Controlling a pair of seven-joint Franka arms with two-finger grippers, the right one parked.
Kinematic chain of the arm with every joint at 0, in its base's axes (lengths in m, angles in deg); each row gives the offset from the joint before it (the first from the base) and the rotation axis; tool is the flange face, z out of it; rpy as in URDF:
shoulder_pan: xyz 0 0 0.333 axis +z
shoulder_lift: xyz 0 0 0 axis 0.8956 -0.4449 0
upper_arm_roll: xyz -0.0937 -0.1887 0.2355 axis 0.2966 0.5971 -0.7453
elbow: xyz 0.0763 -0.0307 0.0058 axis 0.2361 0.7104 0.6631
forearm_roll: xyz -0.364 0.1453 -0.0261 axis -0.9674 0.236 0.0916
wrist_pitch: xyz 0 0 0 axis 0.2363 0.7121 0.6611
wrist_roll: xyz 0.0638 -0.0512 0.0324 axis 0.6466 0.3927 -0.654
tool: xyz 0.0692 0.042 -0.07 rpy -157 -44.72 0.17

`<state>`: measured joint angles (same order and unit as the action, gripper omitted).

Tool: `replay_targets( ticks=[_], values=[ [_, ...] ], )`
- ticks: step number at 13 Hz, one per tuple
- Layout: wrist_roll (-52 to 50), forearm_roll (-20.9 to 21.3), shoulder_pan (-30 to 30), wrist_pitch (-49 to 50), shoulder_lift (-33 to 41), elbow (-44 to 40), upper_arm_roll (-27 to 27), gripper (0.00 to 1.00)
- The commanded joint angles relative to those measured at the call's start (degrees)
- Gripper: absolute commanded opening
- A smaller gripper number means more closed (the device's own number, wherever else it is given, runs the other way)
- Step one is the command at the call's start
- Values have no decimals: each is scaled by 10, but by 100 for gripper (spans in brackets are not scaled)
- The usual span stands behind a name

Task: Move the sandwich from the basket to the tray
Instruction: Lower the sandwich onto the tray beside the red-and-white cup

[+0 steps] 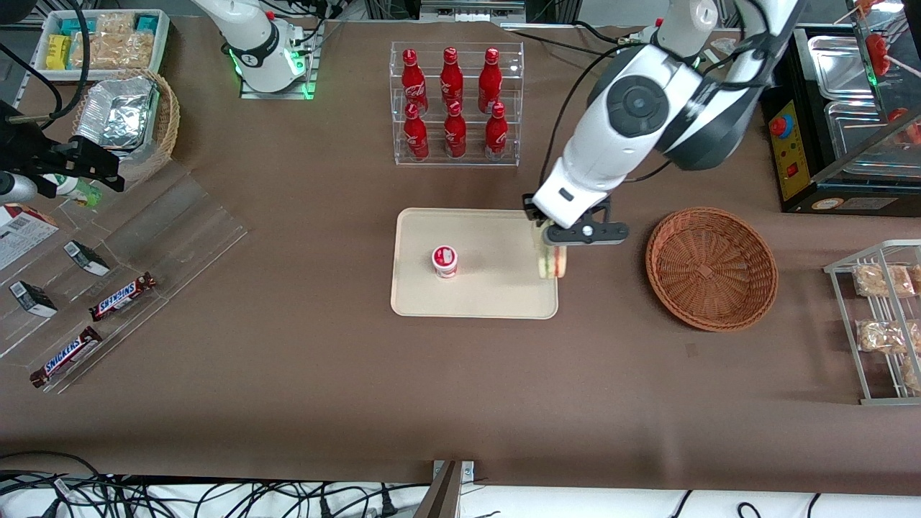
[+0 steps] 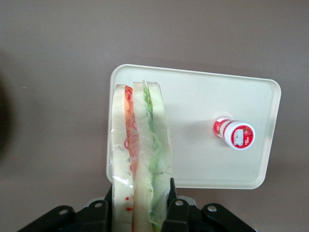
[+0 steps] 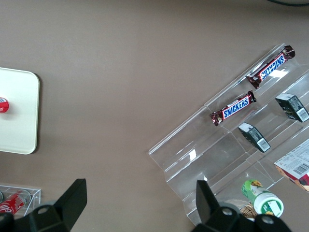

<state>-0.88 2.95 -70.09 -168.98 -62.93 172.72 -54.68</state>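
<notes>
My gripper (image 1: 552, 248) (image 2: 141, 200) is shut on the sandwich (image 1: 552, 261) (image 2: 140, 145), a wrapped wedge of pale bread with red and green filling at its edge. It hangs over the edge of the cream tray (image 1: 489, 295) (image 2: 203, 96) that lies nearest the basket. The reddish-brown wicker basket (image 1: 711, 267) sits beside the tray toward the working arm's end of the table, with nothing in it. In the wrist view the black fingers (image 2: 173, 193) press the sandwich from both sides.
A small red-and-white cup (image 1: 445, 260) (image 2: 235, 134) stands on the tray. A clear rack of red bottles (image 1: 455, 101) is farther from the front camera than the tray. A wire shelf of snack packs (image 1: 885, 316) stands at the working arm's end. Snickers bars (image 1: 122, 296) lie toward the parked arm's end.
</notes>
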Motion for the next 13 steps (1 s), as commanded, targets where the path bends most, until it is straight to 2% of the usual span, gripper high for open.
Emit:
replay_targets(
  ticks=[1, 4, 5, 8, 13],
  values=[
    [-34, 43, -18, -31, -40, -11, 2, 39],
    [-103, 120, -28, -109, -71, 36, 3, 39],
    [-119, 132, -32, -118, -87, 38, 2, 39],
    [-175, 202, -45, -136, -125, 39, 3, 39],
    [-187, 213, -61, -170, -140, 37, 0, 38]
  ],
)
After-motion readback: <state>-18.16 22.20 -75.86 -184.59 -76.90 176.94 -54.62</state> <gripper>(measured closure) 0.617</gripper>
